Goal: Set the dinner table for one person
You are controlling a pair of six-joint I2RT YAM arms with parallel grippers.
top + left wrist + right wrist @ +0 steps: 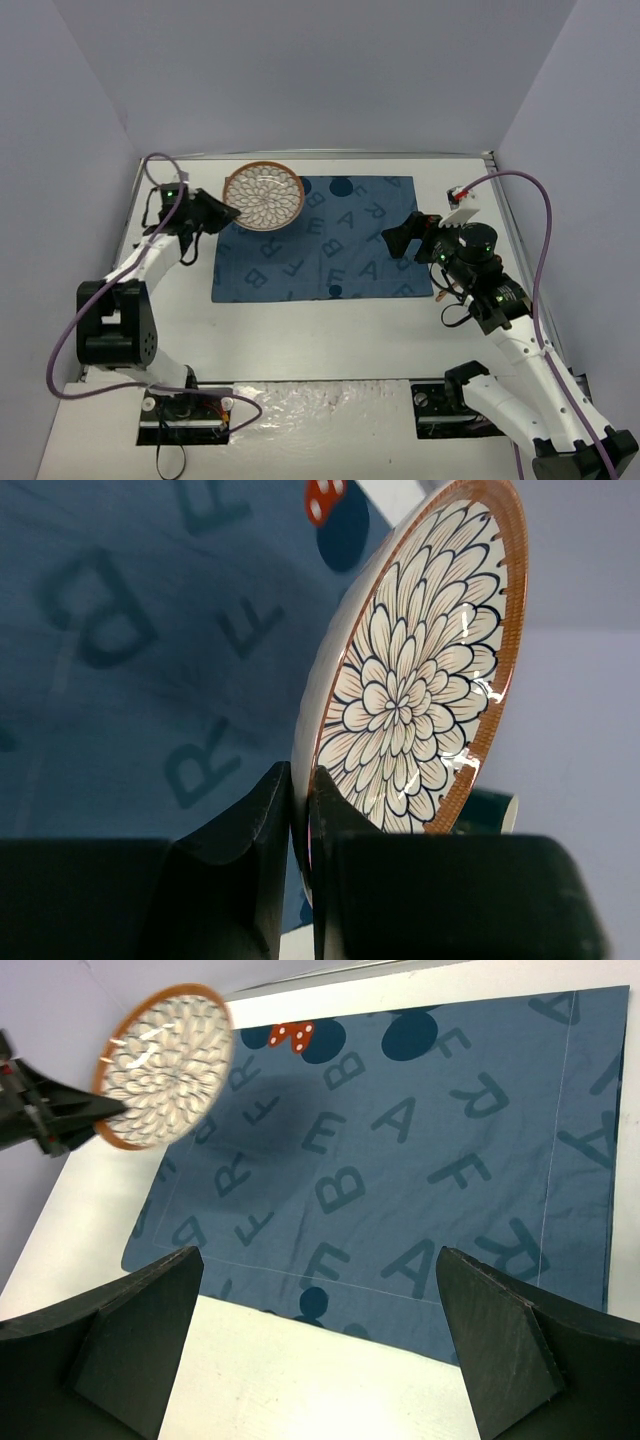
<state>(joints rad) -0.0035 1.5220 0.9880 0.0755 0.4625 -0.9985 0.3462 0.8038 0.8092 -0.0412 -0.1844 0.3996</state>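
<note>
Top external view: placemat lay flat on the desk, blue cloth with printed letters. Plate hung over the placemat's far-left corner, partly past its far edge and not resting on the cloth. Left hand sat just off the placemat's left edge and had the plate by the rim.

Left wrist view confirmed the grip. Fingers were nearly together and pinched the rim, one on the underside, one on the patterned face. Plate was tilted, not level. Right wrist view showed its shadow on the cloth near that same corner, so it was judged airborne.

Right hand hovered over the placemat's right edge, jaws spread wide, nothing in them. Its own camera showed only cloth and desk between the fingers.

Progress, as a judgement: early.
- Done: placemat down, plate grasped.
- Left: level the plate, lower it onto the placemat's middle, release.
- No cutlery, glass or napkin was visible on the placemat, so the rest of the setting was not laid.

Small white-and-red item just beyond the placemat's far-right corner was part of the right arm.

Risk: the rim pinch was a thin hold on a tilted plate, so a slip looked possible during levelling.
</note>
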